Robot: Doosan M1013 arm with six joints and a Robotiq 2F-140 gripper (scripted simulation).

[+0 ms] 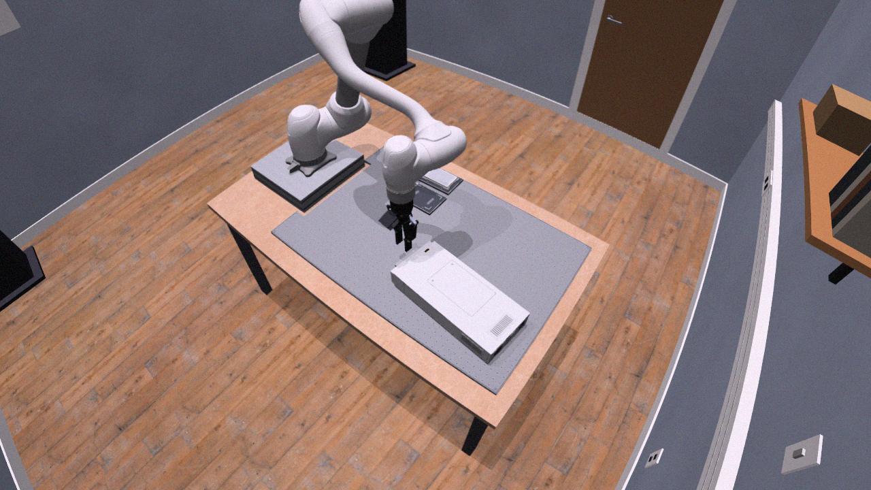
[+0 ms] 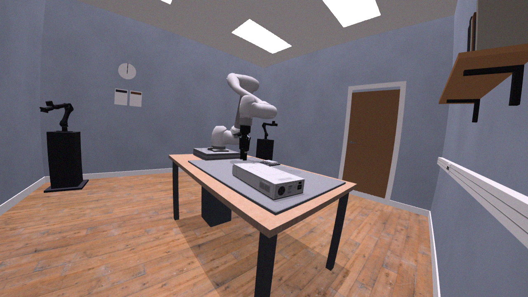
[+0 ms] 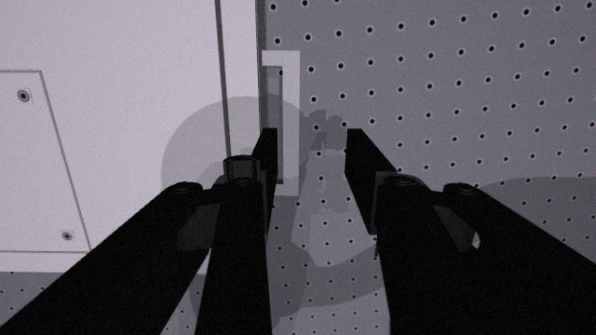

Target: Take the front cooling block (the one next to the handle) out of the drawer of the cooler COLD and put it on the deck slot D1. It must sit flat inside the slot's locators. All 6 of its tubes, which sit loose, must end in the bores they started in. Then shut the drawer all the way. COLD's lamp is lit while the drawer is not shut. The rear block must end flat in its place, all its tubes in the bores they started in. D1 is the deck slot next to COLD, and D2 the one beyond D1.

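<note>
The white cooler COLD (image 1: 463, 286) (image 2: 266, 173) (image 3: 140, 46) lies on the grey mat. Its drawer looks shut, so the cooling blocks and tubes are hidden. The small lamp window (image 1: 426, 250) on its top looks dark. The pale drawer handle (image 3: 291, 116) stands out from COLD's front in the wrist view. My gripper (image 1: 403, 246) (image 2: 243, 159) (image 3: 311, 151) is partly open, empty and pointing down. It is above the handle end of COLD; in the wrist view the left finger overlaps the handle's inner side. The dark slot plate D1 (image 1: 429, 199) is partly hidden by the arm.
Beyond D1, a white flat item (image 1: 441, 177) (image 2: 270, 161) sits on a second plate, partly behind the arm. The grey perforated mat (image 1: 535, 243) (image 2: 321, 180) (image 3: 466, 93) covers much of the wooden table. The arm's base stands on a grey plinth (image 1: 273, 180) (image 2: 201, 153).
</note>
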